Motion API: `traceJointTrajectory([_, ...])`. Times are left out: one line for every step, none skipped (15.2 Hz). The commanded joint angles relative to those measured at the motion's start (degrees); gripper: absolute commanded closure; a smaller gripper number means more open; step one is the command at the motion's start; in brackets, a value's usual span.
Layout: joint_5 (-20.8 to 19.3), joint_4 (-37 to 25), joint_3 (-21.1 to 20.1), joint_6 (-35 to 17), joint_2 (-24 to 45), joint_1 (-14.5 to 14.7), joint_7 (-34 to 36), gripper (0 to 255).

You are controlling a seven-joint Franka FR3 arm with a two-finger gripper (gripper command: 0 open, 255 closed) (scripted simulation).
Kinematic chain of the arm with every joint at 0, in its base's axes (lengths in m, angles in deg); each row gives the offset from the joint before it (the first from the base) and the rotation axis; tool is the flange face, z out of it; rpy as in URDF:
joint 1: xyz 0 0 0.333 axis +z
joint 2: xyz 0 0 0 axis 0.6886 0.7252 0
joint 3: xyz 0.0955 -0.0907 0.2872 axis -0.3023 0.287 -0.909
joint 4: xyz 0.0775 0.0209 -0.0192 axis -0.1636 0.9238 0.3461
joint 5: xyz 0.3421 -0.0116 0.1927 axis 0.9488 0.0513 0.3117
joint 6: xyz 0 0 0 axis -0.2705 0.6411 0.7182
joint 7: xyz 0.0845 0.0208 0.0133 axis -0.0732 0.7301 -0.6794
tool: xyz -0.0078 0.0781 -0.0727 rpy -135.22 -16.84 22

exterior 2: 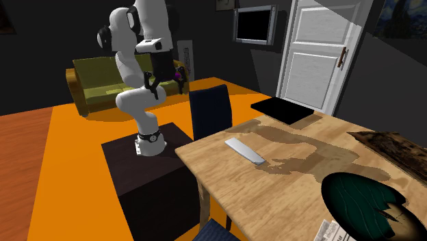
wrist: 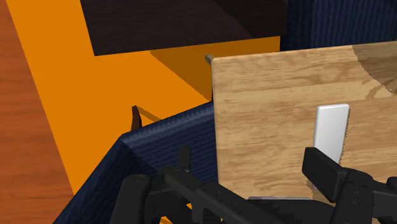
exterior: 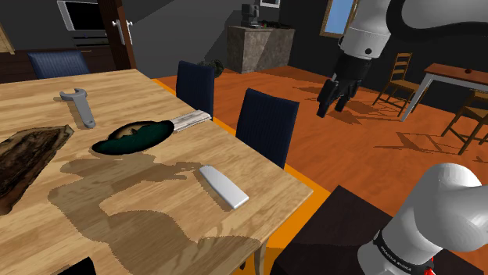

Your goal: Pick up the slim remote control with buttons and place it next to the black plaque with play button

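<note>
The slim remote (exterior: 223, 186) is drawn plain white and lies flat on the wooden table (exterior: 141, 195) near its corner by the stand. The remote (exterior 2: 244, 151) also lies near the table's edge in the second exterior view. A flat black plaque (exterior 2: 282, 109) rests on the far table corner, toward the white door. No play button can be made out on it. My gripper (exterior: 332, 98) hangs open in the air off the table, well above and beside the remote, holding nothing. In the wrist view the remote (wrist: 331, 130) lies just beyond the right fingertip (wrist: 321, 167).
Two dark blue chairs (exterior: 266, 125) (exterior: 195, 86) stand along the table's edge below the gripper. On the table lie a grey wrench (exterior: 80, 105), a dark green dish (exterior: 133, 135), a folded paper (exterior: 190, 119) and a bark-like slab (exterior: 27, 156). The dark stand (exterior 2: 147, 171) sits beside the table.
</note>
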Motion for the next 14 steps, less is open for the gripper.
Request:
traceJointTrajectory([0.0, 0.0, 0.0, 0.0, 0.0, 0.0, 0.0, 0])
traceJointTrajectory([0.5, 0.3, -0.8, -1.4, 1.3, 0.4, 0.7, 0])
traceJointTrajectory([0.9, 0.5, -1.7, -2.8, 2.6, 0.7, 1.3, 0])
traceJointTrajectory([1.3, 0.7, -2.5, -4.2, 4.0, 1.0, 2.0, 0])
traceJointTrajectory([1.7, 0.8, -3.3, -5.6, 5.5, 1.4, 2.6, 0])
traceJointTrajectory([2.1, 0.8, -4.2, -7.0, 7.0, 1.7, 3.2, 0])
traceJointTrajectory([2.4, 0.8, -5.0, -8.4, 8.6, 2.0, 3.9, 0])
traceJointTrajectory([2.7, 0.6, -5.8, -9.8, 10.3, 2.2, 4.5, 0])
traceJointTrajectory([2.9, 0.5, -6.7, -11.1, 12.0, 2.5, 5.2, 0])
traceJointTrajectory([3.1, 0.2, -7.5, -12.4, 13.7, 2.7, 5.8, 0])
traceJointTrajectory([3.3, -0.1, -8.3, -13.7, 15.5, 3.0, 6.5, 0])
traceJointTrajectory([3.4, -0.5, -9.1, -15.0, 17.3, 3.2, 7.2, 0])
traceJointTrajectory([3.5, -1.0, -9.9, -16.3, 19.2, 3.4, 7.8, 0])
traceJointTrajectory([3.5, -1.5, -10.7, -17.5, 21.1, 3.6, 8.6, 0])
